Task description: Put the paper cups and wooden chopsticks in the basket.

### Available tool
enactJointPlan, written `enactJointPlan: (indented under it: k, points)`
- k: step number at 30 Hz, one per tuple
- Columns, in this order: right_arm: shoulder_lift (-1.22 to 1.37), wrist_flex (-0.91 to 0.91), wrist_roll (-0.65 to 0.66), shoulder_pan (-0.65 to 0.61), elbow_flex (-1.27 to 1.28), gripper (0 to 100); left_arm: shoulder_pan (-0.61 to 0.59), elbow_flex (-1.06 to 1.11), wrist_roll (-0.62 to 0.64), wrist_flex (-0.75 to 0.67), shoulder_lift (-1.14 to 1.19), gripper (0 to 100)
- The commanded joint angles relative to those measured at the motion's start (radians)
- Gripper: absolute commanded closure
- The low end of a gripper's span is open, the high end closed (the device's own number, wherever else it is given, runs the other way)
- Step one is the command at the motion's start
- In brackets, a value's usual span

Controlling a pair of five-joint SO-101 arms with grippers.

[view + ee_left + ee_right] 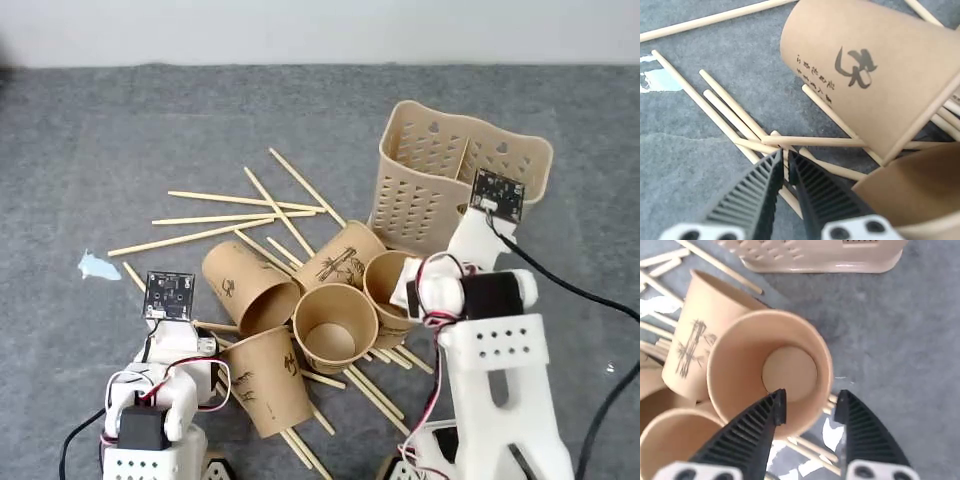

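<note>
status: nothing in the basket [462, 175] yet.
paper cups [335, 325], chopsticks [215, 217] on table [100, 130]; left gripper [782, 157] pressed together, right gripper [810, 402] spread astride one cup [735, 365] rim.

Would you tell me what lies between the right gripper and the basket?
In the right wrist view, a paper cup sits at the right gripper, its rim between the open jaws; beyond it, bare grey mat reaches the basket.
</note>
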Motion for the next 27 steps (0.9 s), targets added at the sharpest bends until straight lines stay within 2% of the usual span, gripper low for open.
enactJointPlan:
  k: [1,6,10,15,21,27]
  points:
    - [0.039,-0.094,-0.012,-0.005,0.054,86.8,0.003,-0.008,0.011,0.003,-0.017,99]
    - [0.03,-0.137,-0.002,-0.001,0.071,98.9,0.003,-0.008,0.011,0.003,-0.017,99]
    - [-0.07,-0.114,0.029,-0.002,0.029,99.3,0.003,-0.008,0.011,0.003,-0.017,99]
    - [-0.196,0.042,0.057,-0.008,-0.117,99.1,0.003,-0.008,0.011,0.003,-0.017,99]
    - [-0.228,0.202,0.152,-0.004,-0.397,99.1,0.003,-0.008,0.011,0.003,-0.017,99]
    - [-0.211,0.22,0.247,-0.001,-0.697,99.1,0.003,-0.008,0.011,0.003,-0.017,99]
